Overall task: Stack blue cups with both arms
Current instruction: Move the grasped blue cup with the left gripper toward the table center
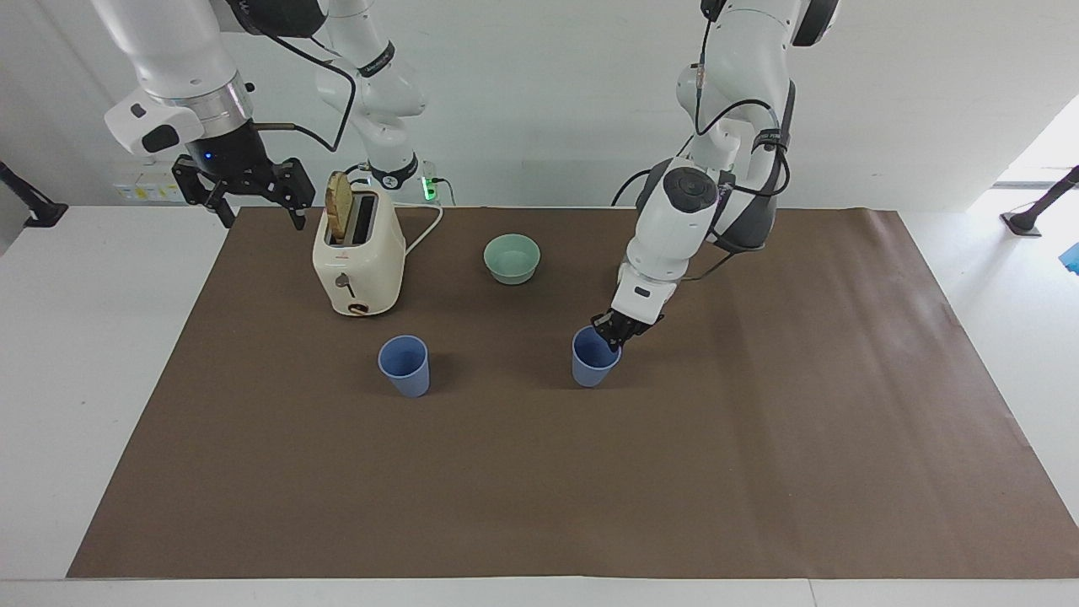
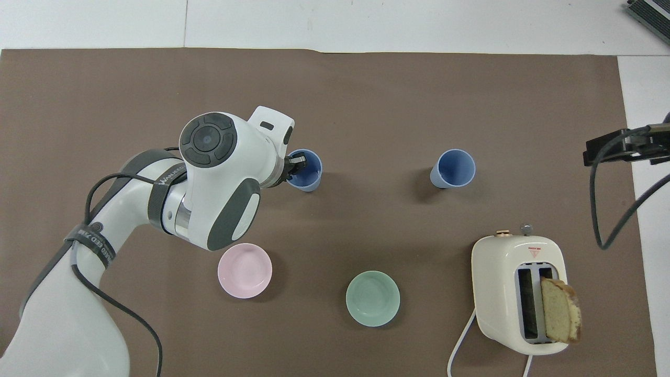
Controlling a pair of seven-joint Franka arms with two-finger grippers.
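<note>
One blue cup (image 1: 405,365) stands upright on the brown mat, farther from the robots than the toaster; it also shows in the overhead view (image 2: 453,167). My left gripper (image 1: 613,333) is shut on the rim of the second blue cup (image 1: 593,360), one finger inside it. That cup hangs upright at the mat's middle, at or just above the surface, level with the first; it also shows in the overhead view (image 2: 307,171). My right gripper (image 1: 264,221) is open and empty, waiting in the air beside the toaster at the right arm's end.
A cream toaster (image 1: 358,257) with a bread slice (image 1: 339,206) in one slot stands near the right arm. A mint-green bowl (image 1: 512,257) and a pale pink bowl (image 2: 244,270) sit nearer to the robots than the cups. The left forearm hides the pink bowl in the facing view.
</note>
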